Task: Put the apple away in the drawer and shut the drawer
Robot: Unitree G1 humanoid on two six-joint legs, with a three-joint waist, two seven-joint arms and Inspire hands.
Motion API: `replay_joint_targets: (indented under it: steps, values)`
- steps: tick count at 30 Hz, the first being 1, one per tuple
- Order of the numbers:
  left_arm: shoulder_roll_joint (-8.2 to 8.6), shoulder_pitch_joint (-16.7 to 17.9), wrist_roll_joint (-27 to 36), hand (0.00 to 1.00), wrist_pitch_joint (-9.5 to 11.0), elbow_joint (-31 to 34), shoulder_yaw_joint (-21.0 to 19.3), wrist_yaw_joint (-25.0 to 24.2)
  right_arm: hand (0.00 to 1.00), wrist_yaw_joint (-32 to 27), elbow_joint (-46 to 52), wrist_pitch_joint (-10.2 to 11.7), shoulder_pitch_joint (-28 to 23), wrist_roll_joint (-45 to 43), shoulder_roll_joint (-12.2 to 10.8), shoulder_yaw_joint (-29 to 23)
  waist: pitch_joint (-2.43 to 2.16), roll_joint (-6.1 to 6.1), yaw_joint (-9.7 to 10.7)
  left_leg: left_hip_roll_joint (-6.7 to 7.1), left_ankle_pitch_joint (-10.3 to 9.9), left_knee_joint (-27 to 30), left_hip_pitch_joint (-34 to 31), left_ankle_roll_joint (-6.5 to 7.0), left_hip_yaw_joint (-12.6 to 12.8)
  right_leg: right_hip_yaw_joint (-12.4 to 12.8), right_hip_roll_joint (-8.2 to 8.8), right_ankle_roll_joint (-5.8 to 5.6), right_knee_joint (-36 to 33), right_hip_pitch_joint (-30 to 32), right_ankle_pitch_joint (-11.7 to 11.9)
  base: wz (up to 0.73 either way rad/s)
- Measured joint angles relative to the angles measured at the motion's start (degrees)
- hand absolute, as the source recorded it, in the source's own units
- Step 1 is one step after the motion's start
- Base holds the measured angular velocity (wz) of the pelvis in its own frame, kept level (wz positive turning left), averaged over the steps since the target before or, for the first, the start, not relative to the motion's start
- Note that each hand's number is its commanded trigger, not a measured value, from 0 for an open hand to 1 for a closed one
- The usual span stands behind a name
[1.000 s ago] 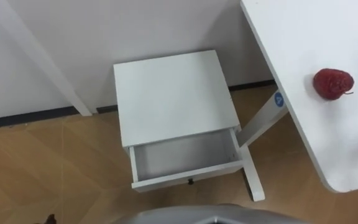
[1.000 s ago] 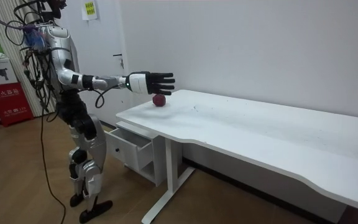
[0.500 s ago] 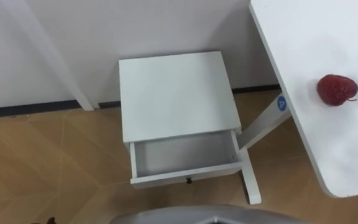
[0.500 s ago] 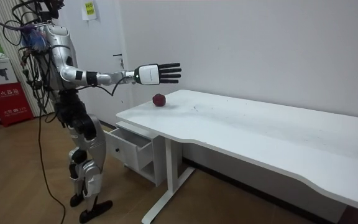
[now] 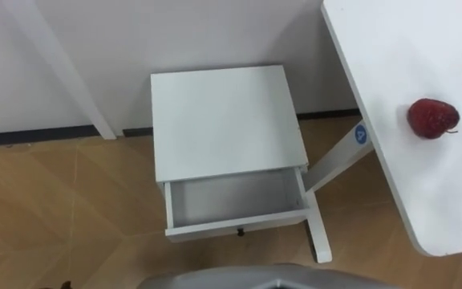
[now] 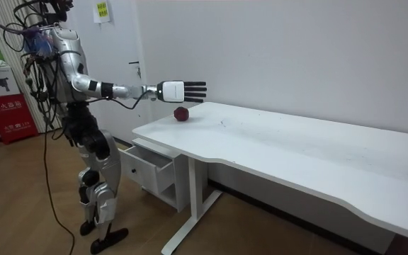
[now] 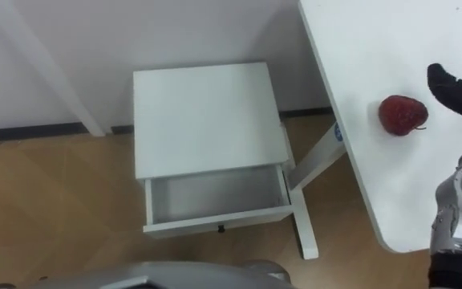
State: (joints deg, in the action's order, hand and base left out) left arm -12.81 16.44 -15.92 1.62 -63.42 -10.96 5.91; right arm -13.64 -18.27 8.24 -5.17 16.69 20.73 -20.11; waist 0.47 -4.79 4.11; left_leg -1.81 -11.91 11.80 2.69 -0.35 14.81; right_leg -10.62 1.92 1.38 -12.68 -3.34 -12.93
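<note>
Inspection, taken from the left: the small white cabinet [image 5: 227, 120] stands against the wall on the wooden floor, and its drawer [image 5: 235, 225] is pulled out and open, with nothing to be seen on its white bottom. Beside the cabinet, to the right, stands the white table [image 5: 399, 96], whose near corner overhangs the floor. The apple [image 5: 432, 118] lies on this table top near the edge, well apart from the drawer and untouched. The right hand [image 6: 178, 91] is stretched out level over the table, above the apple and not in contact with it. Its fingers [image 7: 454, 91] are straight and spread, and it has hold of nothing. The robot stands upright beside the cabinet at the table's end. Judgement: no part of the task is complete. The hand is placed for the first reach only. Outstanding items are to grasp the apple, carry it down and left to the drawer, release it inside, and push the drawer shut.
</note>
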Motion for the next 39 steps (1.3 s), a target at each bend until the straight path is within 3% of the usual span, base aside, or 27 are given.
replay_joint_targets:
  steps: [5, 10, 25, 39]
  values:
    - [0.03, 0.09, -0.13, 0.00, -0.18, 0.40, 0.25, -0.48, 0.00, 2.75, -1.79, -0.86, 0.00, -1.06, 0.01, 1.12, -0.29, 0.83, -0.42, -0.17, 0.00, 0.02, 0.00, 0.00, 0.09, -0.18, -0.10, 0.09, 0.04, 0.34, 0.04, 0.01]
    - [0.03, 0.07, -1.13, 0.00, -0.09, 0.60, 0.18, -0.50, 0.00, 4.88, -2.10, -0.81, 0.01, -1.28, 0.02, 1.11, -0.41, 0.81, -1.19, -0.13, 0.01, -0.01, 0.08, 0.00, 0.08, -0.26, -0.10, 0.09, 0.18, 0.15, 0.04, 0.00]
    - [0.00, -0.59, -1.84, 0.00, 0.00, 0.41, 0.64, -3.09, 0.00, 7.49, -4.23, -0.80, 0.03, -5.91, 0.02, 3.31, 0.08, 0.10, -1.43, -0.43, 0.00, 0.38, -0.03, 0.00, -0.11, -0.65, -0.06, 0.11, 0.07, -0.43, 0.06, 0.00]
    - [0.01, -0.12, -2.75, 0.00, 0.42, 0.33, 0.48, -3.82, 0.00, 9.57, -6.00, -0.65, 0.02, -8.20, 0.02, 3.25, -0.19, 0.43, -1.32, -0.40, -0.01, 1.35, -0.14, 0.01, -0.52, -0.64, -0.11, 0.24, 0.06, -0.51, 0.14, 0.00]
